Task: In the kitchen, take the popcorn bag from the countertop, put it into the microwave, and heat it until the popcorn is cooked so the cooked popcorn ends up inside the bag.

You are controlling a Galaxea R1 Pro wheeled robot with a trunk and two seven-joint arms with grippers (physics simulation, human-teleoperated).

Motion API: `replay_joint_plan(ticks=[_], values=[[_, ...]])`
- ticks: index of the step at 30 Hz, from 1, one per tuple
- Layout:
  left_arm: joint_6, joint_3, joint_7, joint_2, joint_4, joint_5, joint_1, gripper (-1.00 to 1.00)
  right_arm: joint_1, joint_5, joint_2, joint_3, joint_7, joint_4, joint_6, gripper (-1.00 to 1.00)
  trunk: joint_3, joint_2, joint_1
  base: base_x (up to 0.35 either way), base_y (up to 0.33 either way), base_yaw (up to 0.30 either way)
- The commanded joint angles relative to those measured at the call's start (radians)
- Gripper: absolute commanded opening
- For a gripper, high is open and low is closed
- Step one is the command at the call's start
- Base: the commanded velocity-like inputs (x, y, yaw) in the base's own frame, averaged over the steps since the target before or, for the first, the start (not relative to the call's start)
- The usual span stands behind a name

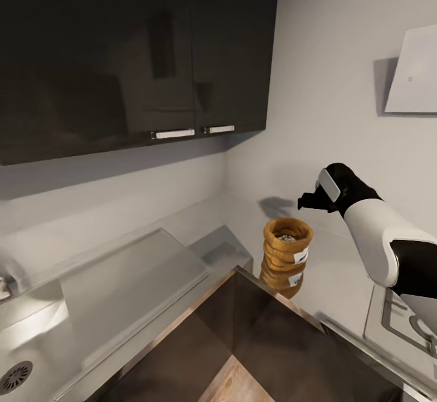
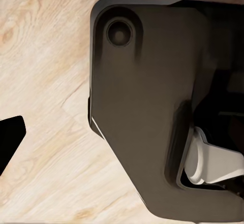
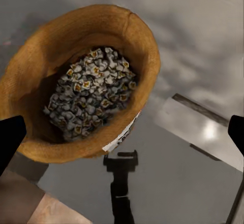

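Note:
The popcorn bag (image 1: 286, 256) stands upright on the grey countertop (image 1: 346, 262) near its inner corner edge, a tan sack with a rolled rim and white labels. In the right wrist view I look straight down into the popcorn bag (image 3: 81, 82) at the heap of pale popcorn (image 3: 91, 89). My right gripper (image 1: 308, 200) hovers just above and behind the bag, open, its dark fingertips (image 3: 10, 142) spread wider than the sack. My left gripper (image 2: 122, 142) hangs low over the wooden floor, open and empty. The microwave is out of view.
Dark wall cabinets (image 1: 133, 50) hang over the counter. A sink with a drain (image 1: 15, 376) and a drainboard (image 1: 127, 280) lie to the left. A hob (image 1: 400, 323) sits at the right, under a white hood (image 1: 413, 71). My dark base (image 2: 147, 107) stands on the floor.

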Motion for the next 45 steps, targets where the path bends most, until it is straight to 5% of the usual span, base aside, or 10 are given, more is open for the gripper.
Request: replay_joint_plan(ticks=[1, 21, 28, 45], values=[[0.007, 0.005, 0.000, -0.001, -0.003, 0.001, 0.001, 1.00, 0.000, -0.011, 0.000, -0.003, -0.010, -0.001, 0.002, 1.00, 0.000, -0.001, 0.000, 0.011, 0.000, 0.244], [0.007, 0.005, 0.000, -0.002, -0.002, 0.000, 0.001, 1.00, 0.000, -0.008, -0.007, -0.002, -0.011, 0.009, 0.002, 1.00, 0.000, -0.001, 0.000, 0.069, -0.096, 0.083], [0.007, 0.005, 0.000, -0.002, -0.002, 0.000, 0.001, 1.00, 0.000, -0.008, -0.037, -0.001, -0.009, 0.145, 0.001, 1.00, 0.000, -0.001, 0.000, 0.007, -0.008, 0.000], [0.007, 0.005, 0.000, -0.002, -0.002, 0.000, 0.001, 1.00, 0.000, -0.011, -0.032, -0.003, -0.005, 0.257, -0.004, 1.00, 0.000, -0.001, 0.000, 0.000, 0.000, 0.000]])
